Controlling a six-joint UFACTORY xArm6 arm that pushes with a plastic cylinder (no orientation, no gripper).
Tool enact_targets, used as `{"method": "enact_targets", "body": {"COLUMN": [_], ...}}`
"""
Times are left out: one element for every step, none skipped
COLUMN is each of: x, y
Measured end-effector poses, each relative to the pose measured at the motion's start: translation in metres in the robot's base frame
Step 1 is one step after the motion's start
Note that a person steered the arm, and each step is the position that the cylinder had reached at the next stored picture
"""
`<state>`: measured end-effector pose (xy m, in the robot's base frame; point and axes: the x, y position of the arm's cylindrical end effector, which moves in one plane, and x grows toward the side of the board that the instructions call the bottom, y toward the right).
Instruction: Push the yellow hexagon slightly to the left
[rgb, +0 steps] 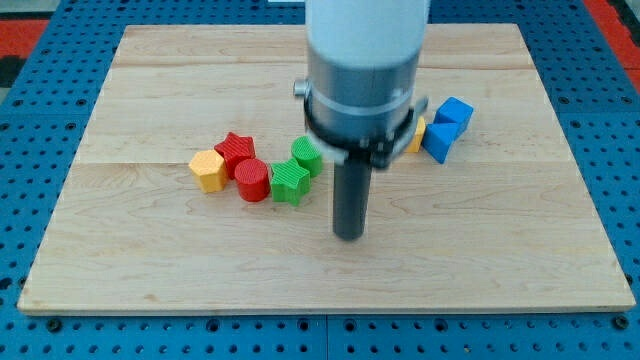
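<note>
So the arm has no gripper at all, nothing to open or clench, just the rod. The tip (349, 236) sits on bare wood near the board's (150, 260) middle, touching no block.

Nearest thing is the green star (290, 183), up around 10 o'clock from the tip. A second green block (308, 155) sits just behind it, shape hard to call. Further out at 9–10 o'clock there's the red cylinder (253, 181), touching or nearly touching the star, then a red star (236, 149), and at the far end of that cluster the yellow hexagon (208, 170), which is the one to nudge. It's snug against the red pieces on its right side.

That's the catch, as it looks from here: the hexagon is at the view's left end of the row, and the tip is on the other side of everything. A straight push left would plough the green star and red cylinder first, shoving the whole bunch and likely sending the hexagon too far or spinning it off-line. Getting in between red and yellow looks tight.

Off at 1–2 o'clock are two blue blocks (447, 127) and a sliver of yellow (418, 135), mostly hidden behind the arm's housing, so its shape can't be made out.
</note>
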<state>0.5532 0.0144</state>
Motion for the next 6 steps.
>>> {"method": "enact_targets", "body": {"x": [-0.001, -0.027, -0.052, -0.079, -0.106, -0.143], "y": [-0.093, -0.108, -0.090, -0.165, -0.202, -0.200]}}
